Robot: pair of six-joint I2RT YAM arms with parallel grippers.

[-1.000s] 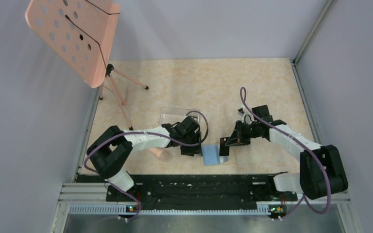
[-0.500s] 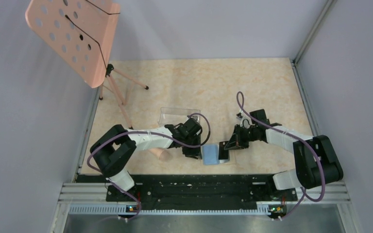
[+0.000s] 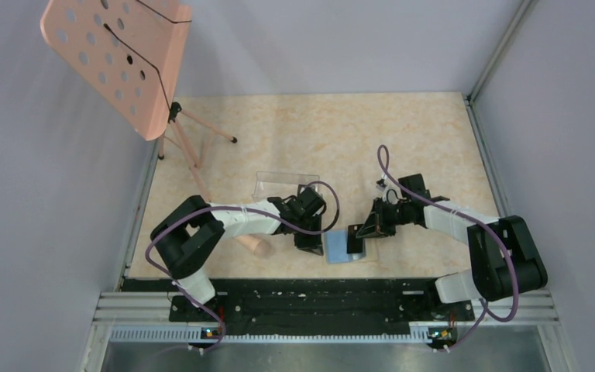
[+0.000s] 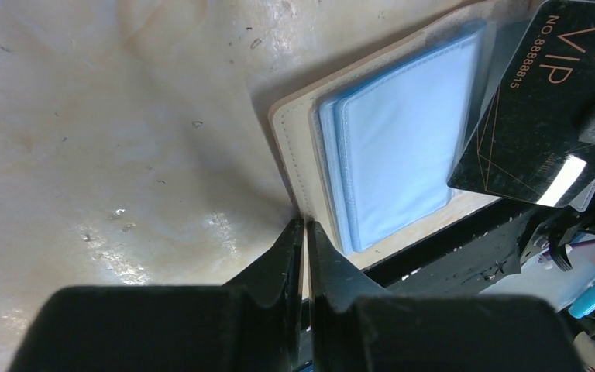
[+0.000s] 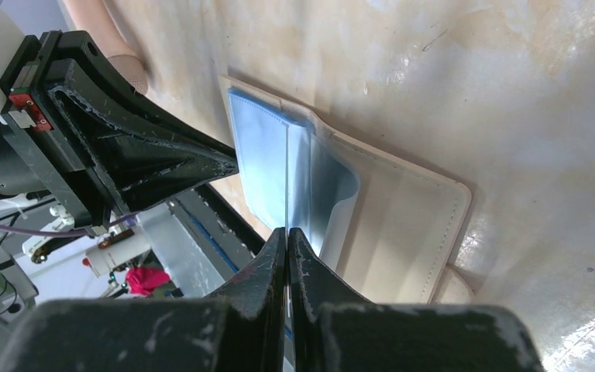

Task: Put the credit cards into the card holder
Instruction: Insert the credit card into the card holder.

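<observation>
At the far left corner of the beige marbled table (image 3: 341,132) stands a pink perforated metal music stand (image 3: 112,62) on thin tripod legs; toward the middle of the table lies a clear rectangular plastic box (image 3: 275,182), partly under the left arm; nearer the front edge, just left of centre, a small peach-coloured cylinder (image 3: 254,246) lies on its side beside that arm.

Next comes the left gripper (image 4: 303,232), low over the table close to the front edge; its two black fingers are drawn almost together and pinch the left rim of the card holder (image 4: 395,139), a thin strip of the rim showing between them.

The card holder is a small square bifold wallet, cream outside with pale blue sleeves inside; it lies open and flat on the table near the middle of the front edge, between the two grippers.

Over its right side hangs a glossy black credit card (image 4: 534,116) with gold "VIP" lettering, tilted, one corner overlapping the blue sleeves; whether that corner is inside a sleeve cannot be told.

The right gripper (image 5: 287,236) is clamped tight on this card, which runs edge-on between the fingers in its own wrist view; the fingertips point down at the blue sleeves, facing the left gripper across the holder.
</observation>
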